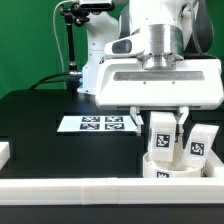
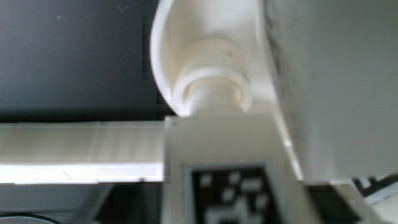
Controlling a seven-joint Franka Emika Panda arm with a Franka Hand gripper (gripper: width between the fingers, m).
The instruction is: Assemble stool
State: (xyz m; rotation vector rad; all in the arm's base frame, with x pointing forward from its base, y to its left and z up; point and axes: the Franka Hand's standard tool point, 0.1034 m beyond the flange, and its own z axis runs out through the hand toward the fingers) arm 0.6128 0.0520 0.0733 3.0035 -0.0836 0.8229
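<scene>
The round white seat (image 1: 176, 168) lies at the front on the exterior view's right, by the front rail. My gripper (image 1: 164, 130) is shut on a white block leg (image 1: 162, 142) with a marker tag and holds it upright, its lower end inside the seat. A second tagged leg (image 1: 199, 146) stands in the seat just to the right. In the wrist view the held leg (image 2: 228, 150) fills the middle between my fingers. Its tag is near my gripper (image 2: 228, 205), and its round peg end (image 2: 210, 95) rests against a curved white surface (image 2: 178, 45), blurred.
The marker board (image 1: 98, 123) lies on the black table left of the seat. A long white rail (image 1: 90, 190) runs along the front edge and also shows in the wrist view (image 2: 80, 150). A short rail end (image 1: 5, 152) is at the left. A camera stand (image 1: 72, 40) is at the back.
</scene>
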